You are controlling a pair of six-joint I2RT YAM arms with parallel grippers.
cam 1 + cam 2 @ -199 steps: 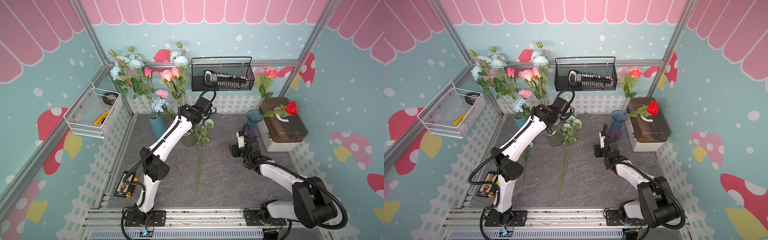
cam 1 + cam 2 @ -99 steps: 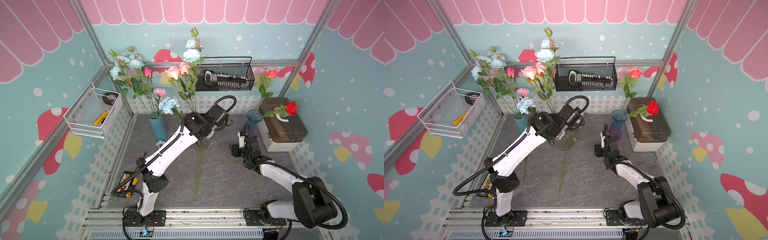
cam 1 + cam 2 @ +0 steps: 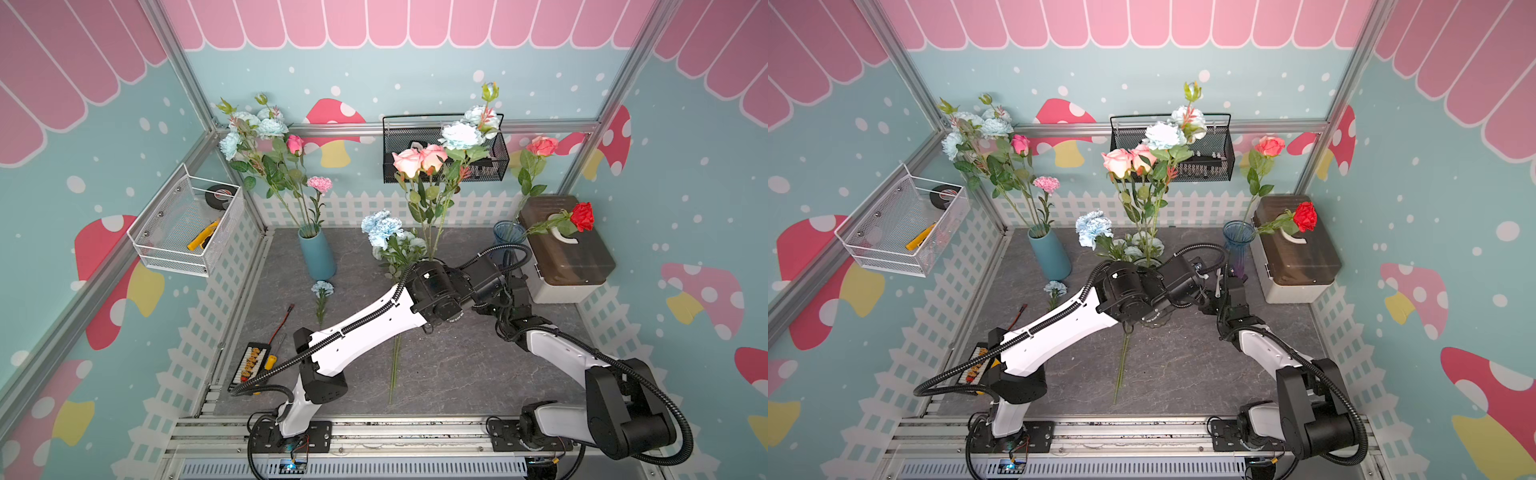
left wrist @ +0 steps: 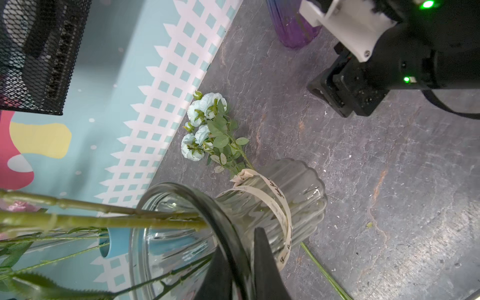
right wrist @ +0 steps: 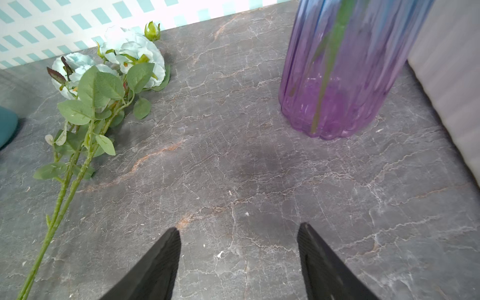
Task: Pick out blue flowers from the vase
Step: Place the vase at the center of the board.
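**A:** Where's your left arm point(image 3: 374, 324)?
**B:** Reaching to the right across the middle of the table. Your left gripper point(image 4: 241, 249) pinches the rim of the clear ribbed glass vase point(image 4: 298, 197), with tall pale-blue flowers point(image 3: 459, 135) standing in it.
**A:** Your right gripper point(image 5: 239, 228)?
**B:** Spread wide, angled down over the grey marbled tabletop point(image 5: 259, 168).

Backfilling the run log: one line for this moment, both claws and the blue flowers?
left claw: shut on clear ribbed glass vase rim | right claw: open, empty | pale-blue flower spray: lying on grey stone table
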